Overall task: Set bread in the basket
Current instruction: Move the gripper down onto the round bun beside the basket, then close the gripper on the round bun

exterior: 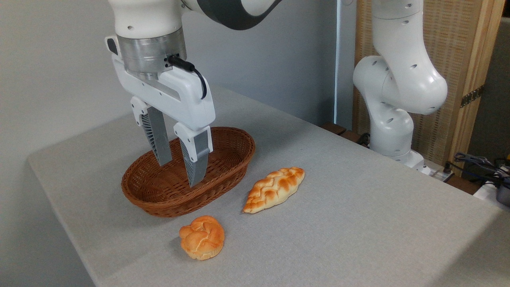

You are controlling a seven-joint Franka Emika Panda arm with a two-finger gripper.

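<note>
The fixed camera is looking down across a grey tabletop [358,223]. The bread [202,237] is a small round knotted bun with a glossy golden-orange crust, paler at its lower edge, and it is sitting on the tabletop near the front edge, just in front of the basket [235,159] but apart from it. The basket is an oval, shallow, reddish-brown wicker one, much larger than the bun, and nothing is lying inside it. To the right of the basket and behind the bun, a longer braided loaf [275,189] is lying at a slant on the cloth, touching neither.

The white arm [398,79] is rising from its base at the right rear edge of the tabletop and arching over the top of the picture, so that its wrist is pointing straight down above the basket. The pincer [181,171] is hanging released, its two ribbed grey fingers [157,137] standing apart with a clear gap and nothing between them. Their tips are showing in front of the basket's hollow; whether they are reaching below the rim I cannot tell.
</note>
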